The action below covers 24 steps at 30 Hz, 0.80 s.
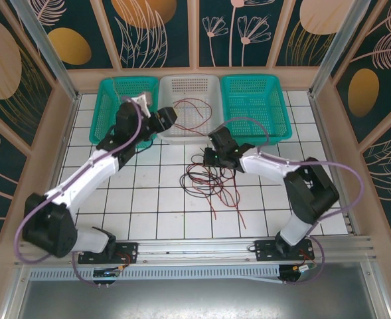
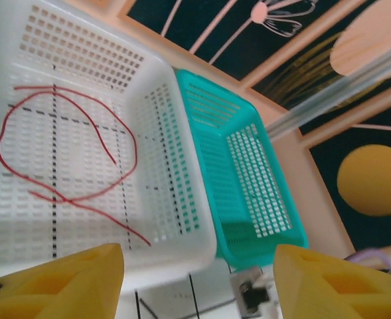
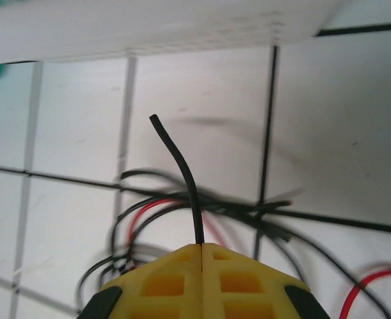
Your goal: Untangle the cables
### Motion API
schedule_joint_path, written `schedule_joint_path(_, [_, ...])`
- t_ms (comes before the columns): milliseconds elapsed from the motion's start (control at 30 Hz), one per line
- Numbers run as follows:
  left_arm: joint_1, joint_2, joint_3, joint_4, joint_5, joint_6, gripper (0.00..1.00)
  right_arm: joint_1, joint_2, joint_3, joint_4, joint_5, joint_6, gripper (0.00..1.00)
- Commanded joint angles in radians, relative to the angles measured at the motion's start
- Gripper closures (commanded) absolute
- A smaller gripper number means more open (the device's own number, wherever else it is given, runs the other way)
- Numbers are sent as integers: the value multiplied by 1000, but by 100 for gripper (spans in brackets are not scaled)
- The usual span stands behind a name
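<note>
A tangle of thin black and red cables (image 1: 205,181) lies on the tiled table in front of the baskets. My right gripper (image 1: 210,157) sits at its far edge, shut on a black cable (image 3: 183,178) whose free end curves up from the closed fingertips (image 3: 202,246). More black and red strands blur beneath it. One red cable (image 2: 66,149) lies loose inside the white basket (image 2: 175,219). My left gripper (image 2: 198,269) hovers at that basket's near rim, open, with nothing between its yellow fingers (image 2: 82,279). In the top view the left gripper (image 1: 168,118) is at the basket's left front corner.
Three baskets stand along the back: teal (image 1: 123,106), white (image 1: 212,129), teal (image 1: 256,106). The right teal basket (image 2: 248,166) sits tight against the white one. Wooden walls close in the table. Red strands trail toward the front (image 1: 232,206).
</note>
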Motion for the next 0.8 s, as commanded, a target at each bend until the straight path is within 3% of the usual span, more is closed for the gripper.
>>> schedule_joint_path(0, [-38,-70,-146,93,84,-23,40,54,-148,-22,-37,91,8,100])
schedule_joint_path(200, [-114,-176,-300,306,149,-51,38,130,-375,-63,-14,181,71,100])
schedule_joint_path(433, [-163,-109,-325,573,258,-72,31,148,-547,-37,65,185,95,100])
schedule_joint_path(767, [-276,-16,-224,589,331,27,29,148,-631,77,94,181,64,100])
